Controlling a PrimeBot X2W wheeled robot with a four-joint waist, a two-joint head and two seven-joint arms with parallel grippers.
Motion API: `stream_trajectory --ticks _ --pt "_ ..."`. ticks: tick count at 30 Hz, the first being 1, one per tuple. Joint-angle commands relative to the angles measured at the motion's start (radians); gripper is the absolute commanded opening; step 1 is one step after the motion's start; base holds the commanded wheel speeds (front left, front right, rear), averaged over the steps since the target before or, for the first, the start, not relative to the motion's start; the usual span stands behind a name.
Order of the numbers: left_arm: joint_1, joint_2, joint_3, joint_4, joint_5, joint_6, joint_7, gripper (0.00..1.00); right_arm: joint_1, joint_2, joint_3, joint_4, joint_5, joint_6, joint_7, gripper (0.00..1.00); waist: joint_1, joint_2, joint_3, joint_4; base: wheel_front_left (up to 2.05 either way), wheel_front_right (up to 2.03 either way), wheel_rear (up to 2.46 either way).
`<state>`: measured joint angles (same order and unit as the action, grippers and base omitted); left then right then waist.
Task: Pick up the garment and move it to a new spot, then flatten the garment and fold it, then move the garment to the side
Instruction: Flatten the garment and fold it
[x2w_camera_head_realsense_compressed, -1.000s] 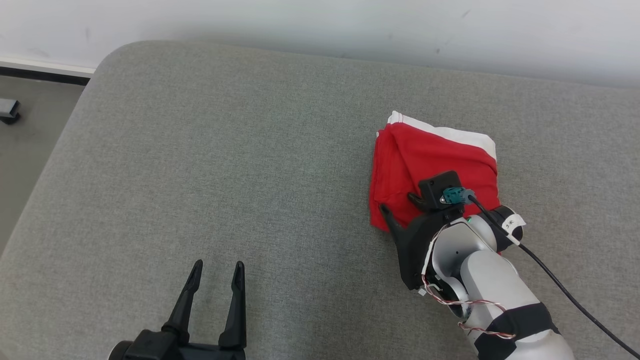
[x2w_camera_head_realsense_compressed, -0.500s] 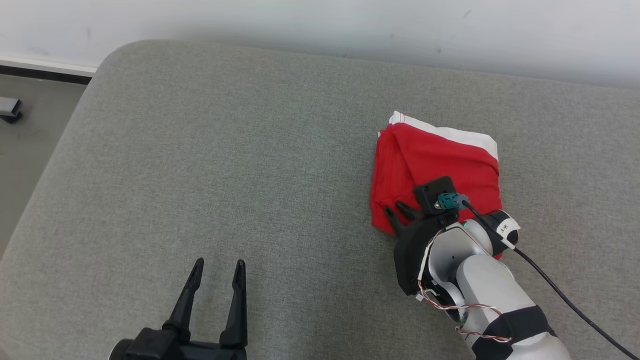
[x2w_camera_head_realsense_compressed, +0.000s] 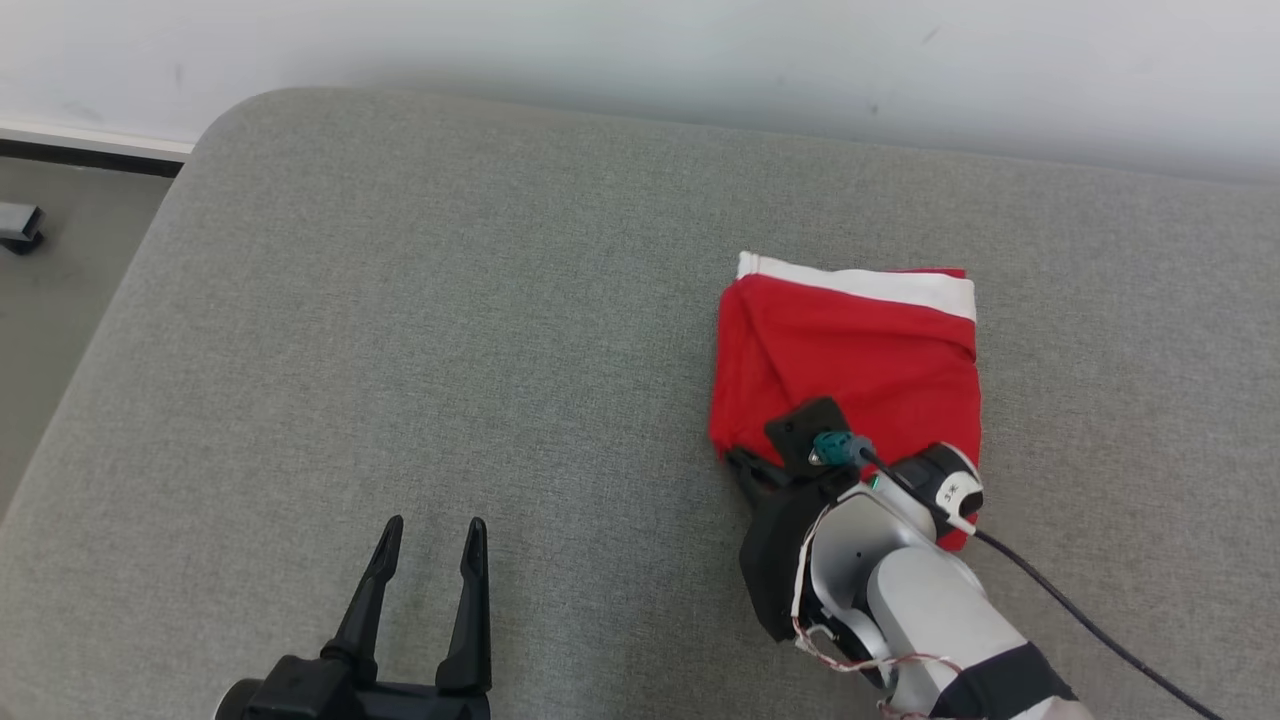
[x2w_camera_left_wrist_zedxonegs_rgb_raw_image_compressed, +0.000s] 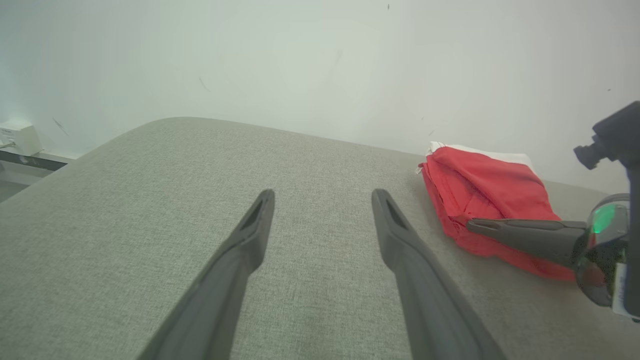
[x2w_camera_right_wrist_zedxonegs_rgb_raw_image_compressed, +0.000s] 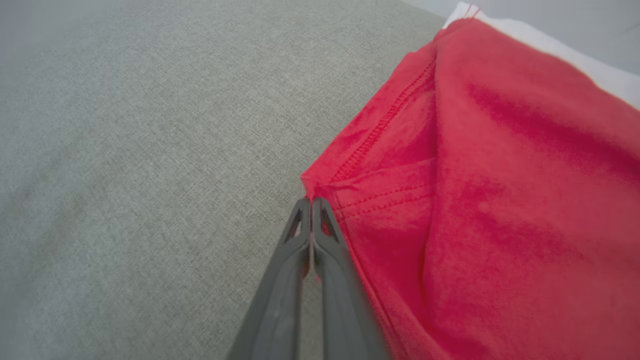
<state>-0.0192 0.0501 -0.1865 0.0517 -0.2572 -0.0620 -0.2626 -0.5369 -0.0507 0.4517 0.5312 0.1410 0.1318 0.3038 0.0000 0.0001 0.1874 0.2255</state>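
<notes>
Judging by how things lie, the task looks to be in its last stage: the garment (x2w_camera_head_realsense_compressed: 850, 370) is already a compact, roughly square red packet, layers stacked and a white band running along its far side, so the flattening and folding appear finished. It rests flat on the right half of the grey cushion (x2w_camera_head_realsense_compressed: 400, 300), set back from the far edge and well apart from the rounded far-left corner. The right gripper (x2w_camera_right_wrist_zedxonegs_rgb_raw_image_compressed: 311, 201) has its two fingers pressed together at the packet's near-left corner, right where the stitched hems meet, apparently nipping a little cloth there, though how much lies between the tips is hard to tell. The left gripper (x2w_camera_head_realsense_compressed: 434, 522) hangs over bare cushion near the near edge, fingers spread apart and holding nothing. What seems left is shifting the packet to the side without letting the layers slip open.
</notes>
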Motion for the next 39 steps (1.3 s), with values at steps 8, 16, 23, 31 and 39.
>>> stream_trajectory --ticks 8,16,23,31,39 --pt "0.017 0.000 0.002 0.003 -0.007 -0.005 -0.003 1.00 0.051 0.001 0.036 -0.023 0.038 -0.003 0.005 0.22 0.0000 -0.0001 -0.016 -0.008 0.00 0.00 0.00" --pt "0.031 0.000 0.000 0.004 -0.005 -0.005 -0.003 1.00 0.058 0.000 0.012 -0.061 0.109 -0.003 -0.043 1.00 0.0000 -0.0001 -0.039 -0.014 0.00 0.00 0.00" --pt "0.038 0.000 -0.003 0.004 -0.003 -0.006 -0.003 1.00 0.036 0.000 -0.041 -0.031 0.106 -0.003 -0.027 1.00 0.0000 -0.0001 -0.045 -0.012 0.00 0.00 0.00" --pt "0.044 0.000 -0.006 0.013 -0.004 -0.004 -0.003 1.00 0.050 0.000 -0.074 -0.048 0.124 -0.003 -0.053 1.00 0.0000 -0.0001 -0.075 0.001 0.00 0.00 0.00" --pt "0.075 0.000 0.032 0.009 0.001 0.009 -0.003 1.00 0.144 0.000 -0.159 -0.132 0.114 -0.003 -0.191 1.00 0.0000 -0.0001 -0.122 -0.038 0.00 0.00 0.00"
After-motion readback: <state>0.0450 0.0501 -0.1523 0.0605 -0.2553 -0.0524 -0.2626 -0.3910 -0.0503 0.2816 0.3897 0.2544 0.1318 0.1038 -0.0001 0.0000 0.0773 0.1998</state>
